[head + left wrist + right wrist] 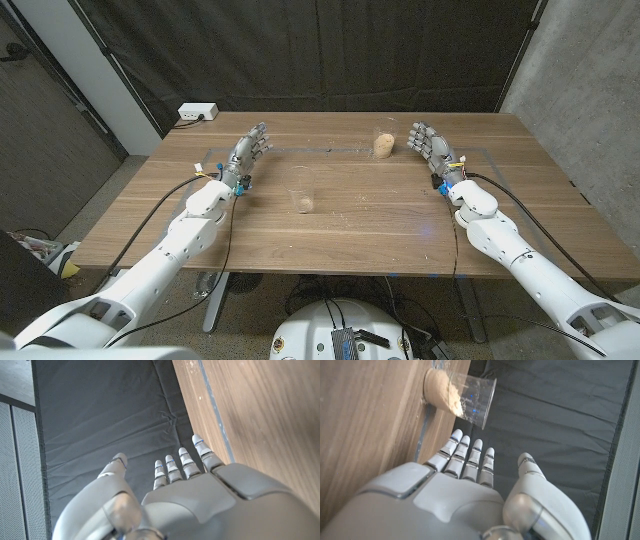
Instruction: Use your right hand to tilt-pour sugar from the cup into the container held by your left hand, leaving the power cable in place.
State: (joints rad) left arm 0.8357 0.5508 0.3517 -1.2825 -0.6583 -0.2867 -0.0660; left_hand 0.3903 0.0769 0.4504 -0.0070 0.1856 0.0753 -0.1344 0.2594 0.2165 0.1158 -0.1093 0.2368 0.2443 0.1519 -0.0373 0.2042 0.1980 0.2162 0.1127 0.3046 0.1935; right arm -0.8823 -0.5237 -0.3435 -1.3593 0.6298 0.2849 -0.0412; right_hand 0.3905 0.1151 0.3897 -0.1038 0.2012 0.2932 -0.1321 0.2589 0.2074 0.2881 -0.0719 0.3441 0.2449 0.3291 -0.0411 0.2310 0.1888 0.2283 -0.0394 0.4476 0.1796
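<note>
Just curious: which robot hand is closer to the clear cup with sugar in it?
The right hand stands just beside the sugar cup, not touching. The left hand is far across the table.

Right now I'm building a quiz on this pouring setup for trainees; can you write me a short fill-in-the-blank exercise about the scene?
1. The clear cup standing by the right hand holds light brown ____.
2. The left hand holds ____.
3. The second clear container stands nearer the table's ____ edge than the cup does.
4. Both hands have their fingers ____.

Missing words: sugar; nothing; front; apart
</note>
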